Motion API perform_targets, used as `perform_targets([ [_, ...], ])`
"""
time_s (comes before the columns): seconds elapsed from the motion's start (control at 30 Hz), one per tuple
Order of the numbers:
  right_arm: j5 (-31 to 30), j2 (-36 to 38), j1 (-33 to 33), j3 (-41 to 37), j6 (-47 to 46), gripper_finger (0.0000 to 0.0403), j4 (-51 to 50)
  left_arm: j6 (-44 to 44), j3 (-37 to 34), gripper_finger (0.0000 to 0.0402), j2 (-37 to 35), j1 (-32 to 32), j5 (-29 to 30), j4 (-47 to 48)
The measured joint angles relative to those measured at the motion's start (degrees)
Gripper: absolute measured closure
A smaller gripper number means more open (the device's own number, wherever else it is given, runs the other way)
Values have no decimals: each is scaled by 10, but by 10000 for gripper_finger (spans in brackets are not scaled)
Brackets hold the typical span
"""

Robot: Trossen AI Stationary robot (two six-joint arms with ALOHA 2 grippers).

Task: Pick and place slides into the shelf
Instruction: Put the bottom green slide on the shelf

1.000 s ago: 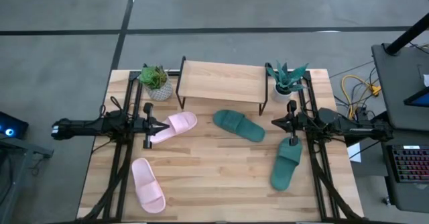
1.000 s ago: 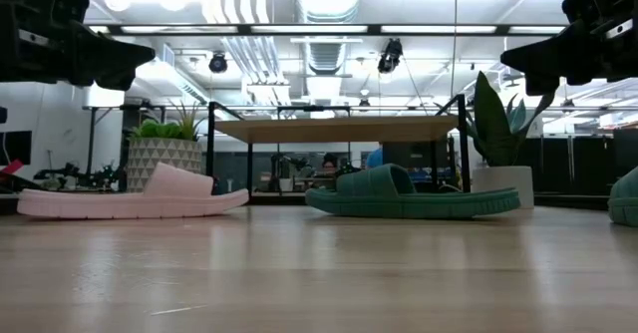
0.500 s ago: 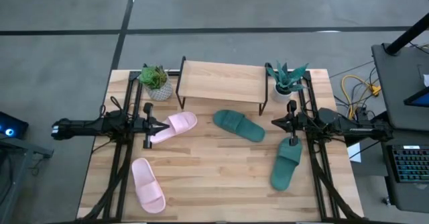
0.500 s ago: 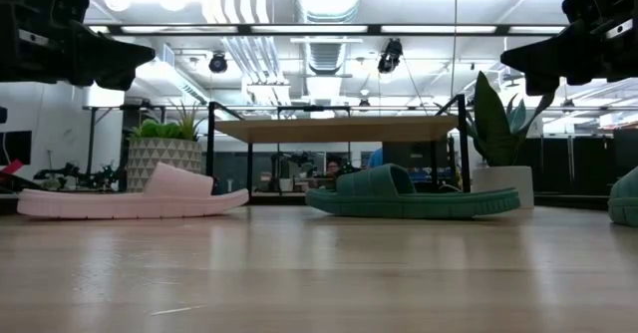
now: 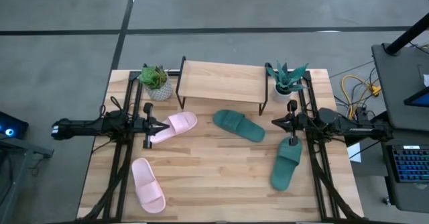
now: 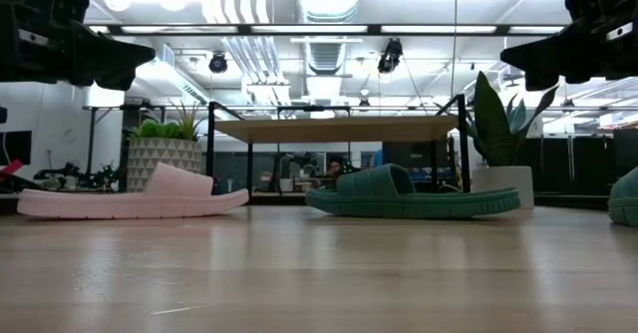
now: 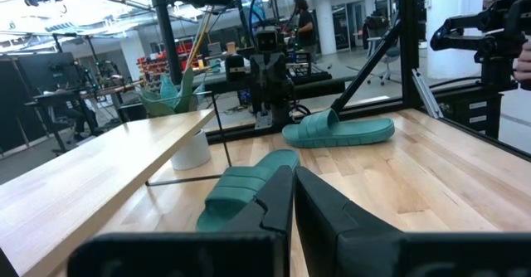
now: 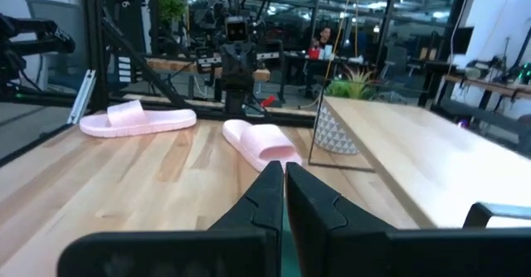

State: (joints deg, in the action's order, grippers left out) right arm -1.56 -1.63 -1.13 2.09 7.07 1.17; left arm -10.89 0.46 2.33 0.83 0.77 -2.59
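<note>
Both arms hover raised above the table with shut fingers, touching nothing. My left gripper (image 5: 165,125) (image 7: 293,171) is over the heel end of one pink slide (image 5: 177,125), which lies sole down in front of the shelf (image 5: 222,81). The second pink slide (image 5: 147,186) lies near the table's near left corner. My right gripper (image 5: 274,122) (image 8: 283,168) hangs between a teal slide (image 5: 238,125), lying slantwise before the shelf, and the other teal slide (image 5: 287,165) near the right edge. In the low view the space under the shelf top (image 6: 334,129) is partly hidden by the teal slide before it.
A small potted plant (image 5: 155,82) stands left of the shelf and a spiky one (image 5: 288,80) to its right. Black arm frames (image 5: 122,157) run along both table sides. Bare wood (image 5: 214,177) lies between the slides toward the near edge.
</note>
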Motion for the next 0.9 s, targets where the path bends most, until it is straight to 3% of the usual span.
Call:
perform_targets([
  [0.33, 0, -1, 0, 0, -22, 394, 81, -1, 0, 402, 0, 0, -5, -3],
  [0.53, 0, -28, 3, 7, -11, 386, 171, -60, 0, 401, 0, 0, 3, -80],
  [0.73, -49, -141, 27, 100, 38, 319, 117, -93, 0, 360, 0, 0, 42, -130],
  [0.9, -79, -264, 56, 239, 13, 259, -39, -90, 0, 294, 0, 0, 40, -128],
])
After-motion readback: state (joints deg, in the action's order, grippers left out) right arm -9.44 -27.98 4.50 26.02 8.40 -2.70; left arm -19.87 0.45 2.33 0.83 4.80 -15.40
